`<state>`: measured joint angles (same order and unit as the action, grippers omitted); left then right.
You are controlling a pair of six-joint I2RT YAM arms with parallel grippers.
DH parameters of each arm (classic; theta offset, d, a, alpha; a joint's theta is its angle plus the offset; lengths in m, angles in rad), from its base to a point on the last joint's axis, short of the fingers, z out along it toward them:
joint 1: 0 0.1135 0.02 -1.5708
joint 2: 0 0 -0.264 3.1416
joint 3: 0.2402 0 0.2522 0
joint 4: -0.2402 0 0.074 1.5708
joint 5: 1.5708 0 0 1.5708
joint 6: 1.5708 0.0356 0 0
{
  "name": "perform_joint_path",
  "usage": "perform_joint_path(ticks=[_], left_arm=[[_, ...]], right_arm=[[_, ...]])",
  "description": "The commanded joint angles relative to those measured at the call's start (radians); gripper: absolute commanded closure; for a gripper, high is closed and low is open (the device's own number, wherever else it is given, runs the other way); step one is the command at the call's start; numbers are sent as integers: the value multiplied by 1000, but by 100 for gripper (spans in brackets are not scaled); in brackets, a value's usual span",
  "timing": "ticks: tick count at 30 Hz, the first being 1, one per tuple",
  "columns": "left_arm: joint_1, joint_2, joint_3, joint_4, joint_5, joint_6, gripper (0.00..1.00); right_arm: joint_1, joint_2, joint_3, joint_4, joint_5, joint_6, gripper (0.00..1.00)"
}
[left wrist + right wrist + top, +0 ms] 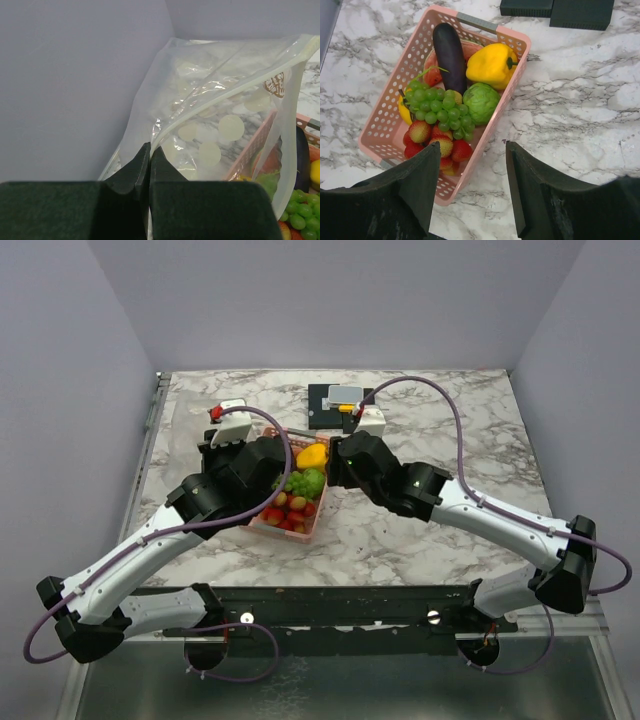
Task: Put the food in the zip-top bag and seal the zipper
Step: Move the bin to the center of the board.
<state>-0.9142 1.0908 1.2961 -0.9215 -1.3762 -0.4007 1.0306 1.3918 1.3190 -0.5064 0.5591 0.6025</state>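
The zip-top bag (215, 100) hangs above the worktop (570, 100), one edge clamped in the left hand's (149, 150) shut fingers, just beside the pink basket (415, 45). No food shows inside it (only printed dots). All the food (455, 100) lies in the basket: aubergine (449, 55), yellow pepper (490, 65), grapes (440, 107), strawberries (445, 145). Filling and sealing both remain. The right hand (472, 150), fingers apart and empty, hovers over the strawberries.

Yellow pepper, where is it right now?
In the right wrist view, the yellow pepper lies in the far right corner of the pink basket, beside the purple eggplant, with the green cabbage just in front of it.
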Motion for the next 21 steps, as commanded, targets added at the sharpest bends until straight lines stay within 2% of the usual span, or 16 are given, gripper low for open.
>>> perform_joint_path(ticks=[1,5,12,21], left_arm=[[37,-46,-82,149,31,74,100],[76,-67,-156,211,47,77,100],[168,-158,-291,351,154,138,100],[188,-160,-328,394,243,131,100]], right_arm=[[-23,61,-29,51,-60,57,40],[-32,126,-29,54,-74,97,40],[-47,214,-28,42,-65,174,41],[-67,312,-22,46,-79,246,45]])
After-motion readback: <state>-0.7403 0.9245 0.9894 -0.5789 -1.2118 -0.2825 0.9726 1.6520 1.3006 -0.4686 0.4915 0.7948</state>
